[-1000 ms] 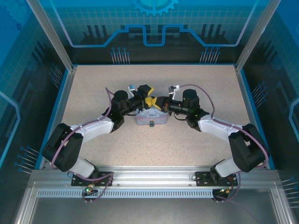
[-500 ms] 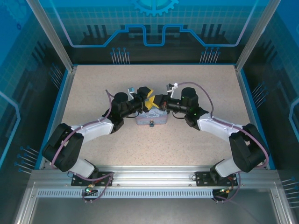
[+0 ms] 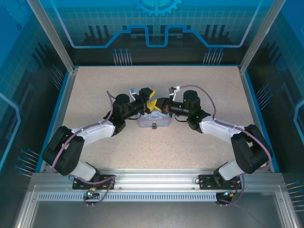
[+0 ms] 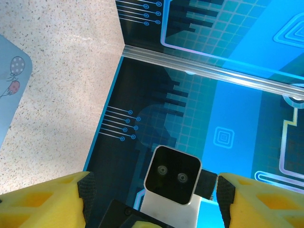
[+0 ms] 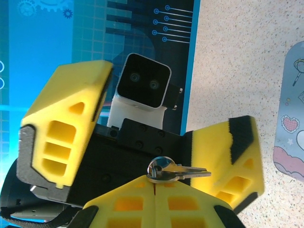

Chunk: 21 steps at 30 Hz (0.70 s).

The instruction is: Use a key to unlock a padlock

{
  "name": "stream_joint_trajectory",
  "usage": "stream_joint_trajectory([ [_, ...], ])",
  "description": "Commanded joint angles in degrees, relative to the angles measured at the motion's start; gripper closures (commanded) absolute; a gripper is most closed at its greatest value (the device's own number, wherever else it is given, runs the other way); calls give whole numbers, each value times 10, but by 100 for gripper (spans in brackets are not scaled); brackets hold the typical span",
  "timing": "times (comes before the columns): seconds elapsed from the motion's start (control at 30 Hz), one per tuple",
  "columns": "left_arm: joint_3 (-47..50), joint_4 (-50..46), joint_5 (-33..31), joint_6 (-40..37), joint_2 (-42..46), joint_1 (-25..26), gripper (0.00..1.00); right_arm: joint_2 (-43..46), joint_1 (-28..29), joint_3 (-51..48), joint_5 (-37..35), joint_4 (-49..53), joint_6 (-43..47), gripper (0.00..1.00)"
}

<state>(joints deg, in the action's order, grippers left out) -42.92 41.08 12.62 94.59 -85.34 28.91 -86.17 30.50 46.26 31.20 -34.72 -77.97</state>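
- Right wrist view: pinches the key (image 5: 176, 171) by its round bow in the right gripper (image 5: 154, 190), yellow pads pressed flat together, blade lying level and jutting out to one side.
- Meets the left gripper (image 5: 152, 137) nose to nose. Stands released, its fingers (image 5: 64, 126) spread wide on either side of the key. Cannot tell whether the blade tip touches the nearer one.
- Reads, from that pose, as a hand-over or re-grip of the key in the air; cannot tell in which direction.
- Keep the right pads clenched until the left ones bear firmly on the key, and let go only then. Risks dropping so small a key otherwise.
- Close the left fingers squarely on the key's flat faces, not its edges, to avoid twisting it out of line.
- Leave enough blade free beyond the pads to enter a keyhole.
- Finds, in the top external view, the pale tin (image 3: 142, 121) on the table (image 3: 190, 142) just beneath both grippers, with a small dark thing at its near wall, probably the padlock (image 3: 154, 126); too small to make out a keyhole.
- Steady the padlock with one gripper before bringing the blade in; looks light enough to shift under a push.
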Motion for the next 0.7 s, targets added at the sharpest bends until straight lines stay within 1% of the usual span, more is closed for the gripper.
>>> stream_joint_trajectory([
  [0.0, 3, 23, -16, 2, 21, -7, 30, 7, 2, -14, -7, -6, 0, 100],
  [0.23, 4, 18, -17, -3, 27, -10, 31, 14, -1, -26, -11, -6, -1, 100],
  [0.33, 5, 18, -18, -4, 29, -10, 33, 15, -2, -26, -11, -5, 0, 100],
  [0.53, 9, 17, -21, -5, 33, -10, 41, 17, -3, -27, -11, -4, 0, 100],
  [0.67, 8, 18, -20, -6, 33, -10, 49, 18, -3, -26, -11, -3, 0, 100],
])
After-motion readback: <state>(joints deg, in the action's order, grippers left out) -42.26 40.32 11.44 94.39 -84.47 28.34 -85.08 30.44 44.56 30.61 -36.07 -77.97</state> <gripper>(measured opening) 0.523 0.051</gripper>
